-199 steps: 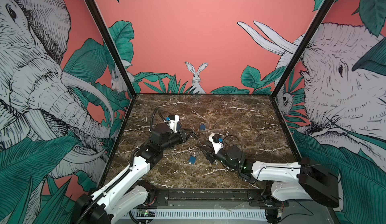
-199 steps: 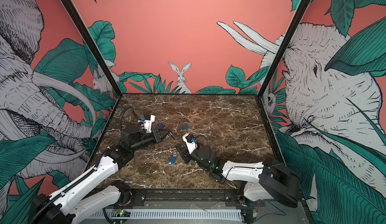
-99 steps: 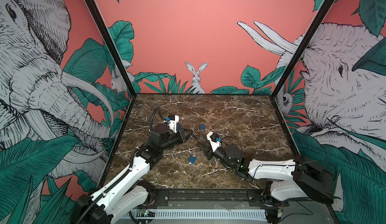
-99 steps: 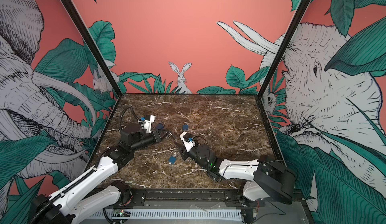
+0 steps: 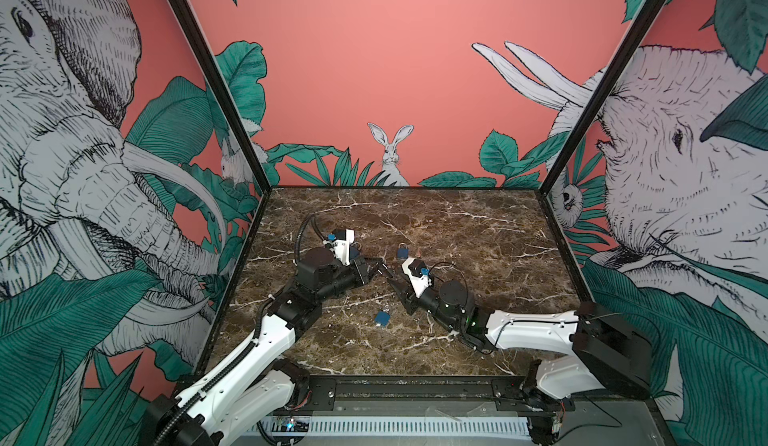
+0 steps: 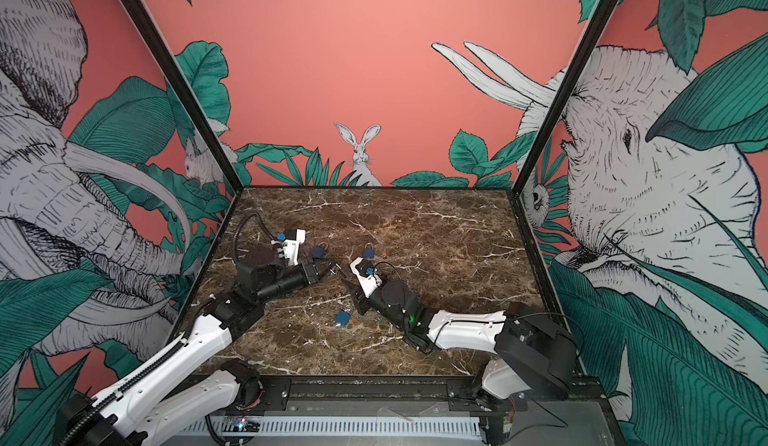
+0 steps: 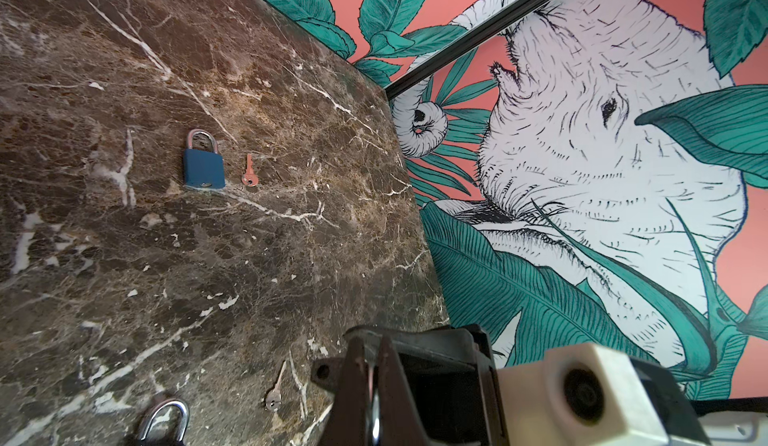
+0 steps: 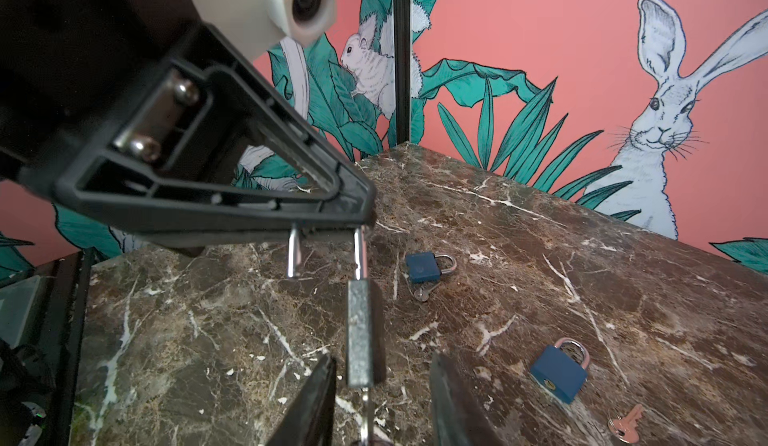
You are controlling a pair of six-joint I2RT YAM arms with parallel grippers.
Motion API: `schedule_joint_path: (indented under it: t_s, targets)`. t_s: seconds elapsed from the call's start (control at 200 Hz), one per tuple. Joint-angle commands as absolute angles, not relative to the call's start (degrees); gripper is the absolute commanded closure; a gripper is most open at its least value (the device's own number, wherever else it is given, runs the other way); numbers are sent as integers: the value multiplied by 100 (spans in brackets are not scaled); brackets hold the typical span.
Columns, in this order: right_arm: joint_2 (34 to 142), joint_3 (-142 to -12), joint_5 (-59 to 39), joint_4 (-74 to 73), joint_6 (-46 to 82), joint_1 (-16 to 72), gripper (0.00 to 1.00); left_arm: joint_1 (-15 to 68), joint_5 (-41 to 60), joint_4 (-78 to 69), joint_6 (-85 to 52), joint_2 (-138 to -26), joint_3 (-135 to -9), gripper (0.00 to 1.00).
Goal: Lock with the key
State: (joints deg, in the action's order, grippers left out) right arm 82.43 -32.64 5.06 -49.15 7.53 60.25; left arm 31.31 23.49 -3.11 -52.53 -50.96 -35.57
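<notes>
Evidently the silver padlock [image 8: 360, 331] hangs by its open shackle [image 8: 360, 252], clenched in the left tool [image 8: 328, 228] above it. Below the padlock juts the key [image 8: 365, 417], probably stiff, thin and slippery. The right tool [image 8: 380, 402] straddles it, released. Pinching its flat faces looks best.

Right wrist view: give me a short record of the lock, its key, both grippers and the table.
held padlock: hangs edge-on from the left gripper, pinched by its shackle
shackle: open, short leg free of the body
key: thin, edge-on, sticking out of the body's end opposite the shackle
left gripper: shut on the shackle
right gripper: open, jaws either side of the key, not touching it
table: marble; spare padlock A beside a silver key, spare padlock B beside a copper key
</notes>
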Motion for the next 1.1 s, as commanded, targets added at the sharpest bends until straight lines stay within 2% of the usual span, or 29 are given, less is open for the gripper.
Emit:
schedule_joint_path:
  t_s: [0.0, 0.255, 1.095]
  targets:
    - [8253, -3377, 437, -5110, 814, 5996, 65, 3100, 2373, -383, -5257, -4975, -3533, 100]
    - [8191, -3514, 385, -4869, 746, 5977, 66, 3073, 2391, -419, -5262, -5028, -3514, 100]
    - [8096, -3648, 52, -4564, 882, 5886, 91, 3024, 2469, -448, -5247, -5215, -3478, 100]
